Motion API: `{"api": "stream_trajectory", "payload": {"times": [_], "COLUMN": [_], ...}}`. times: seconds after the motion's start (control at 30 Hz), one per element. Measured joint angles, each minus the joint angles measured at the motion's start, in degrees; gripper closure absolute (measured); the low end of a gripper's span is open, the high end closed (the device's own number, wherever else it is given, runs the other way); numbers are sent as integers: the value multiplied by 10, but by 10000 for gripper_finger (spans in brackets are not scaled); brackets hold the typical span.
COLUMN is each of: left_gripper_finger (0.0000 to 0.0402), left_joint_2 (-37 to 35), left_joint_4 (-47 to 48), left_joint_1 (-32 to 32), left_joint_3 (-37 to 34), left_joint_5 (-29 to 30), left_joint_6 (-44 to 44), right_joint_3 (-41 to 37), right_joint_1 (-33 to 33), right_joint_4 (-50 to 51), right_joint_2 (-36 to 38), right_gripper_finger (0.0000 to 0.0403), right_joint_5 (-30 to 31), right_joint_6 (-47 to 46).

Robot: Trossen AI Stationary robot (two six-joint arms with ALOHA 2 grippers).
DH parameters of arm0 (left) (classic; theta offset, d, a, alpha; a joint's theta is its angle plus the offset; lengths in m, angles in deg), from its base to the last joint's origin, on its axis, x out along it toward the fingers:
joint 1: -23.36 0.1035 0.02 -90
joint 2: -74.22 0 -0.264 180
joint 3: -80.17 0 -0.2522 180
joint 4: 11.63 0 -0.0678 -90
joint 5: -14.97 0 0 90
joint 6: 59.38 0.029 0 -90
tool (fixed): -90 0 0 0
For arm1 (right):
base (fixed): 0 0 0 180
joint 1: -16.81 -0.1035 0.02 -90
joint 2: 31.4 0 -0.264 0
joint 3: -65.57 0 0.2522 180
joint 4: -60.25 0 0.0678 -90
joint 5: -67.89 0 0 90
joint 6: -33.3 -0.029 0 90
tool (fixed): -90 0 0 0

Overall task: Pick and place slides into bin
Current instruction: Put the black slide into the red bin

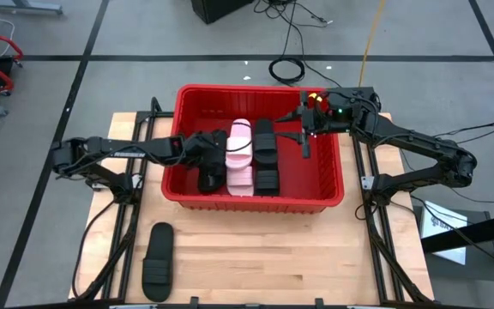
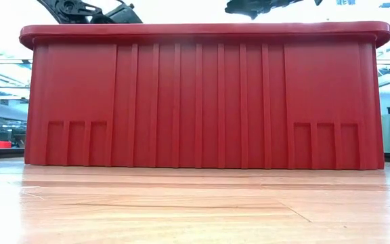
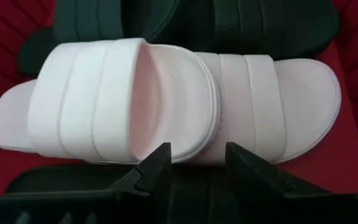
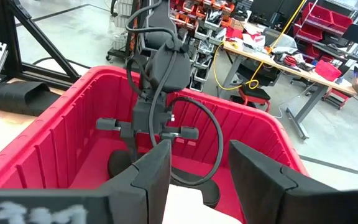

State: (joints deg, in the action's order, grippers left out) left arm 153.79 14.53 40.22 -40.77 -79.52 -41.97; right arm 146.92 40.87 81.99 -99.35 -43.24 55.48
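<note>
From the high view, the red bin (image 1: pixel 256 202) sits toward the back of the wooden tabletop (image 1: pixel 256 257). Inside it you can see the pink slides (image 1: pixel 240 159) lying roughly in the middle, black slides (image 1: pixel 266 154) just beside them on the right-arm side, and another black slide (image 1: pixel 208 178) on the left-arm side. One more black slide (image 1: pixel 157 262) is out on the tabletop, well apart from the bin, near the front corner on the left arm's side. The left tool (image 1: pixel 221 154) reaches in over the bin's side wall and sits right next to the pink pair. The right tool (image 1: pixel 305 129) is over the bin's back corner on its own side, above the red floor.

Low view is basically just the bin's ribbed wall (image 2: pixel 202 102) filling the frame, resting flat on the tabletop (image 2: pixel 195 203). Bits of both arms poke up above the rim, nothing inside is visible from here.

Left wrist view: the two pink slides (image 3: pixel 166 102) overlap each other, one lying partly on top of the other, with black slides (image 3: pixel 185 22) behind them. The left tool (image 3: pixel 194 168) has its fingers parted with a gap between them and nothing in that gap, tips just short of the pink soles.

Right wrist view: the right tool (image 4: pixel 197 168) is spread open too, holding nothing, looking across the bin (image 4: pixel 61 124) at the left arm. The lone black slide (image 4: pixel 17 96) shows outside the bin wall.
</note>
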Motion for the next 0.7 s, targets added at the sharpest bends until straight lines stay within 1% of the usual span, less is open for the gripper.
{"api": "stream_trajectory", "payload": {"times": [0.2,0.37,0.47,0.53,0.6,0.7], "left_gripper_finger": [254,254,254,254,254,254], "left_joint_2": [1,1,1,-5,-6,-6], "left_joint_4": [25,75,135,162,181,176], "left_joint_1": [2,20,23,22,23,22], "left_joint_3": [0,1,0,0,0,0], "left_joint_5": [14,17,72,98,105,104], "left_joint_6": [-2,-36,-56,-66,-70,-71], "right_joint_3": [0,0,0,0,0,0], "right_joint_1": [0,0,0,0,0,0], "right_joint_4": [1,1,1,1,1,1], "right_joint_2": [0,0,0,0,0,0], "right_gripper_finger": [250,250,250,250,250,250], "right_joint_5": [0,0,0,0,0,0], "right_joint_6": [0,0,0,0,0,0]}}
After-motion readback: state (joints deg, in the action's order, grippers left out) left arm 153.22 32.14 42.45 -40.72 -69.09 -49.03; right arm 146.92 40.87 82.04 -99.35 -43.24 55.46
